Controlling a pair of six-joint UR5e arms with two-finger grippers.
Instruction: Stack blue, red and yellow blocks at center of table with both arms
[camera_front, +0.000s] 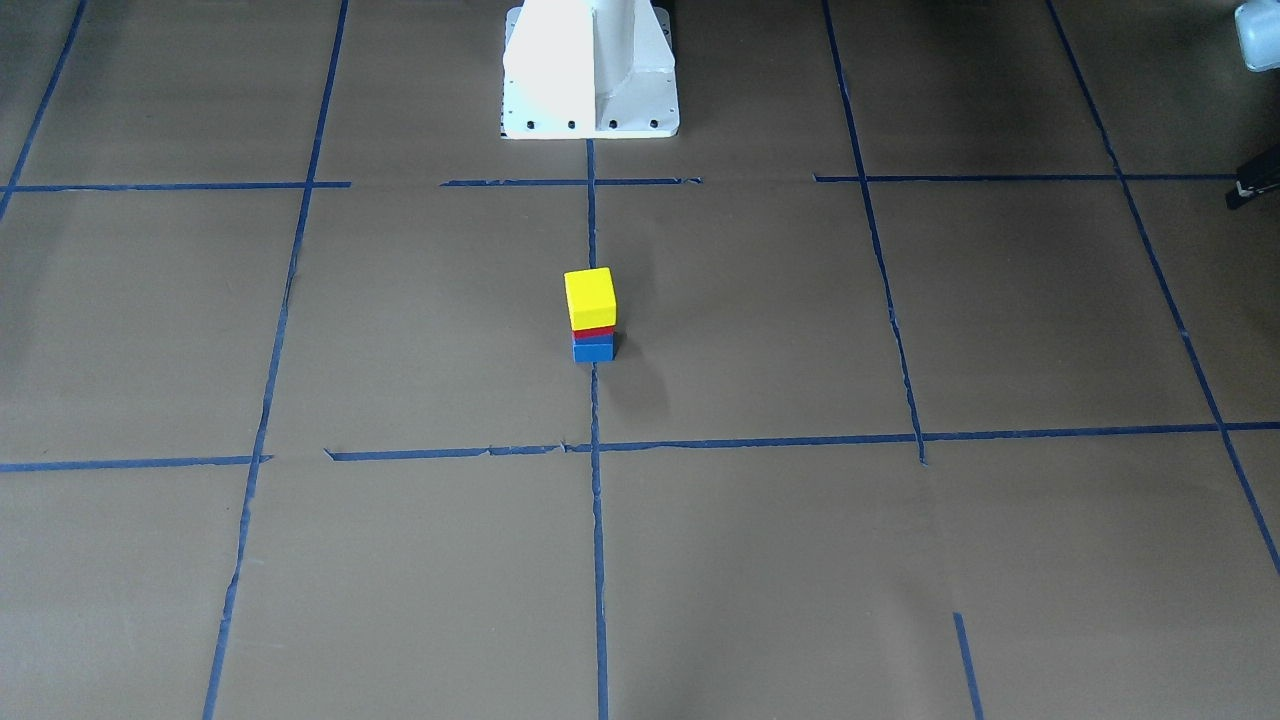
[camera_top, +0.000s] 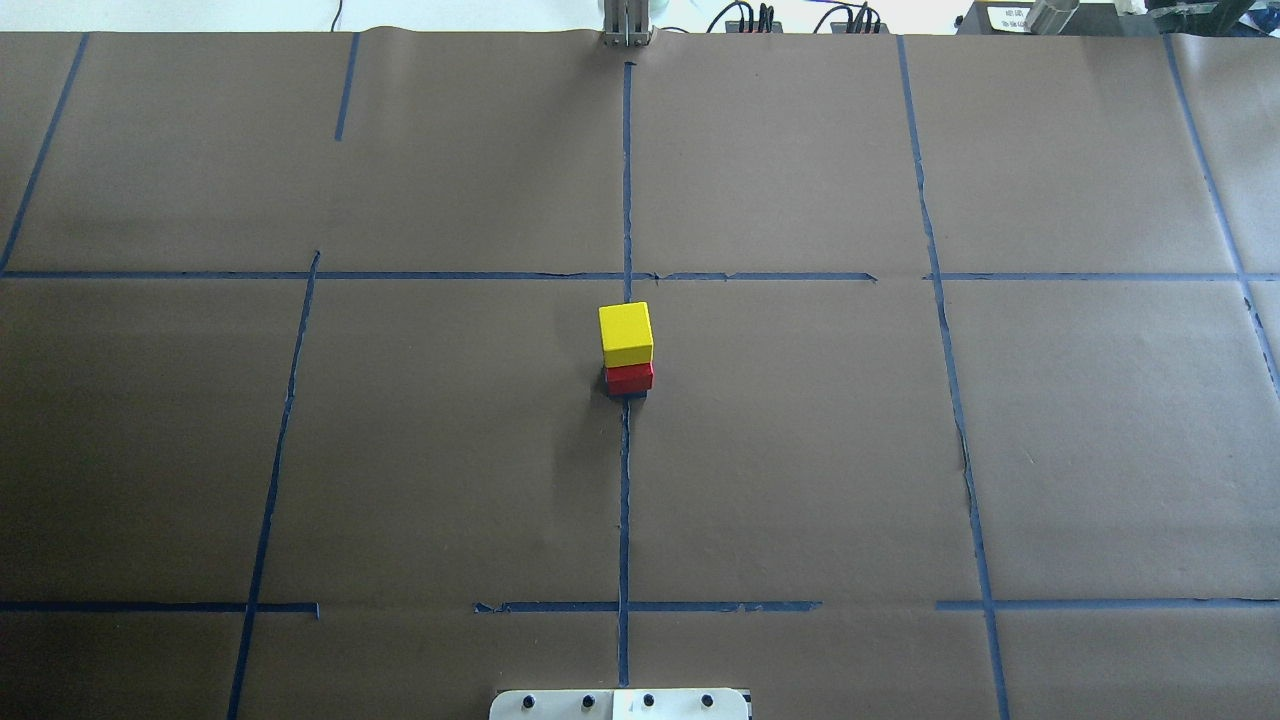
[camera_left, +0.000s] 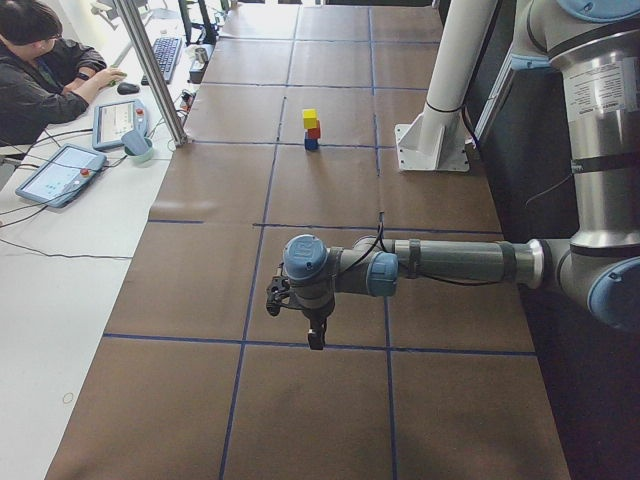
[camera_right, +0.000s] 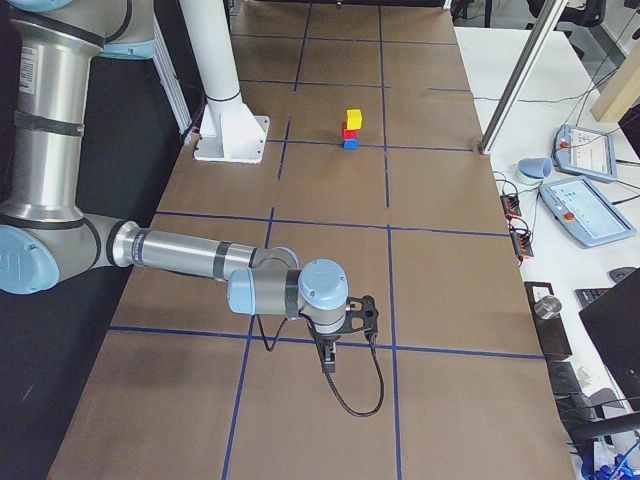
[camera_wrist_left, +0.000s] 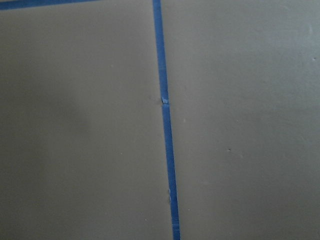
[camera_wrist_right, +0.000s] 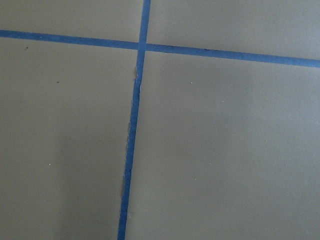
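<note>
A stack of three blocks stands at the table's centre on a blue tape line: the yellow block (camera_front: 590, 297) on top, the red block (camera_front: 594, 331) in the middle, the blue block (camera_front: 594, 351) at the bottom. The stack also shows in the overhead view (camera_top: 625, 333). My left gripper (camera_left: 316, 338) hangs low over the table's left end, far from the stack. My right gripper (camera_right: 330, 360) hangs low over the right end, also far away. I cannot tell whether either is open or shut. Both wrist views show only brown paper and blue tape.
The robot's white pedestal (camera_front: 590, 70) stands behind the stack. Blue tape lines (camera_top: 625, 500) divide the brown paper into squares. An operator (camera_left: 40, 70) sits at a side desk with tablets (camera_left: 60, 172) beyond the table's far edge. A metal post (camera_left: 150, 70) stands at that edge.
</note>
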